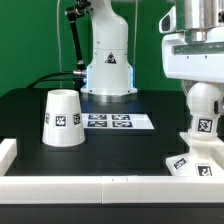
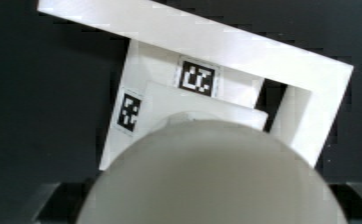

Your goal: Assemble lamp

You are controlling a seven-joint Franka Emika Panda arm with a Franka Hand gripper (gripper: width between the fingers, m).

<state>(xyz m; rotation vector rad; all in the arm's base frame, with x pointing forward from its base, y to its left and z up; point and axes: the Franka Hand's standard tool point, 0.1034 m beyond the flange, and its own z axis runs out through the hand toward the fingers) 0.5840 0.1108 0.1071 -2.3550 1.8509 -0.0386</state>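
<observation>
My gripper is at the exterior view's right, shut on the round head of the white bulb. The bulb stands upright with its lower end on the squat square base, which lies by the front right corner. I cannot tell how deep it sits. In the wrist view the bulb's head fills the space between my dark fingers, and the tagged base shows beyond it. The cone shade stands alone, wide end down, at the exterior view's left.
The marker board lies flat in the middle of the black table. The white robot pedestal stands behind it. A low white rail runs along the front edge and turns a corner by the base.
</observation>
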